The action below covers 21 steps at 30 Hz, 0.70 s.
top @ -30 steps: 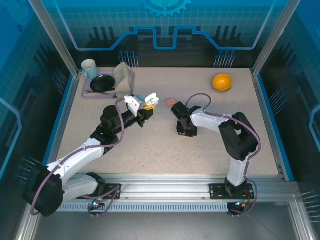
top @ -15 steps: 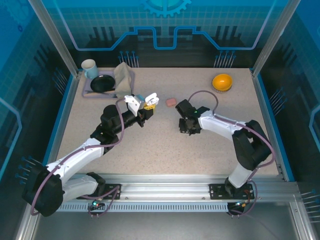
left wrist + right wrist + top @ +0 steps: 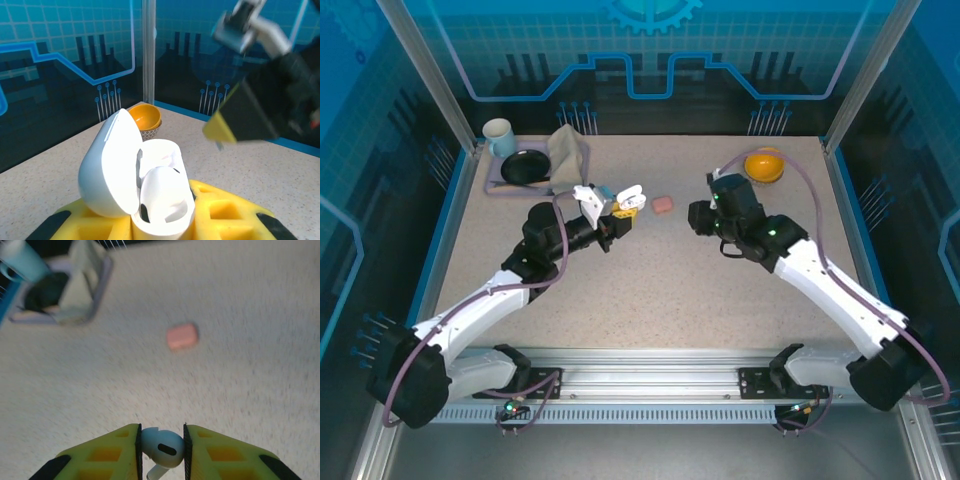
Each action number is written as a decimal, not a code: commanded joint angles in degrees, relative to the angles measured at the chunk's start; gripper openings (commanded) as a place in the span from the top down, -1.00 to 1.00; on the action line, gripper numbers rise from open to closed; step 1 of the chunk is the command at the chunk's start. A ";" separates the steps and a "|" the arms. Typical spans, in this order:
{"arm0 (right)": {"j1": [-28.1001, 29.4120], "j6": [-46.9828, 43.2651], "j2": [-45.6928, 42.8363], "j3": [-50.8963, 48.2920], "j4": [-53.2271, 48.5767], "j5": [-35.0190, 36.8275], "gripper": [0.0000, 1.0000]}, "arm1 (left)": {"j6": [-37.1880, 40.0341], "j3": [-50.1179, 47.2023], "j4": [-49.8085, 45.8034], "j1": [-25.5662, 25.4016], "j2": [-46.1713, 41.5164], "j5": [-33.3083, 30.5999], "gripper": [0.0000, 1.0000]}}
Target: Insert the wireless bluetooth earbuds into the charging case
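My left gripper (image 3: 623, 208) is shut on the base of a white charging case (image 3: 630, 195), held above the table left of centre. In the left wrist view the charging case (image 3: 161, 200) stands between the yellow fingers (image 3: 227, 215) with its lid (image 3: 107, 167) swung open to the left, and a white rounded shape sits in its well. My right gripper (image 3: 161, 452) is shut on a white earbud (image 3: 161, 445), stem pointing down. That gripper (image 3: 697, 217) hovers right of the case, and its yellow fingertip (image 3: 220, 131) shows in the left wrist view.
A closed salmon-pink case (image 3: 663, 204) lies on the table between the two grippers, also in the right wrist view (image 3: 182, 336). An orange bowl (image 3: 764, 163) sits at the back right. A tray (image 3: 492, 186) with a mug, a black dish and a cloth stands at the back left.
My right arm has stretched out and its gripper has risen from the table's middle toward the back, with the earbud in it. The left gripper has shifted slightly to the right with the case.
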 commanded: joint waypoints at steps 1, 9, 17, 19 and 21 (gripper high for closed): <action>-0.52 -5.13 -3.00 4.48 2.43 1.19 0.45 | -1.12 3.36 -0.38 0.46 1.03 4.43 1.00; -0.36 -9.24 -3.32 10.91 6.90 -4.17 0.44 | -2.73 8.26 -2.33 0.13 4.83 9.93 1.00; 0.21 -11.99 -1.39 12.79 9.92 -9.55 0.44 | -3.96 13.41 -4.13 -0.13 7.76 12.43 1.00; 0.45 -12.19 -1.15 12.81 10.22 -10.54 0.44 | -4.57 14.62 -4.43 -0.13 8.54 13.36 1.00; 0.72 -12.44 -0.92 12.76 10.51 -11.20 0.44 | -5.24 15.35 -4.43 -0.18 9.18 14.12 1.00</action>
